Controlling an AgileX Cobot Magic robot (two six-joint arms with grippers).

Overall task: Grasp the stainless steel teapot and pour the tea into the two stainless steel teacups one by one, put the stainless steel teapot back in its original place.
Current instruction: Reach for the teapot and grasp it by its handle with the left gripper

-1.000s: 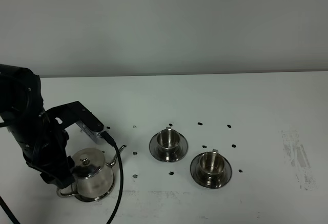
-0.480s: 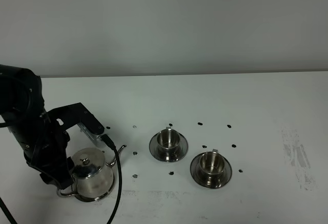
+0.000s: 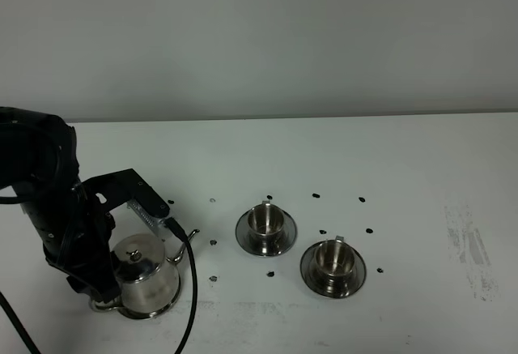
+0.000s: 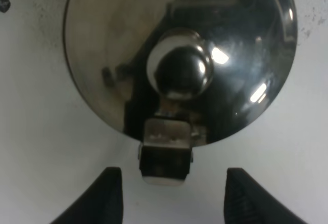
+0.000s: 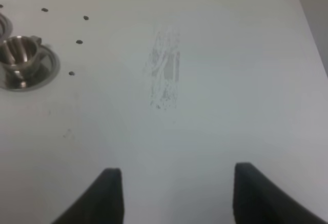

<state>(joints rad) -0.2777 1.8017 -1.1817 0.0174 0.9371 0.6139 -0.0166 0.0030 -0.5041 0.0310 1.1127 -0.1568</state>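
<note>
Stainless steel teapot point(image 3: 144, 277) stands on its round saucer point(image 3: 159, 313) near the table's point(image 3: 421, 168) front-left corner; not lifted. Your left gripper point(image 4: 174, 197) hangs over it, released, jaws spread either side of the loop handle point(image 4: 164, 152), clear of it. Your right gripper point(image 5: 174, 196) is released too, over bare table. Rear teacup point(image 3: 265, 220) and front teacup point(image 3: 332, 258) sit on saucers mid-table toward the front edge; I judge no pour made. You have yet to grasp, pour twice and return the pot.

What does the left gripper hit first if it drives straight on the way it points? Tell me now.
Most likely the loop handle of the shiny stainless steel teapot, which is lined up between the open jaws of the left gripper. Depth is hard to judge.
</note>
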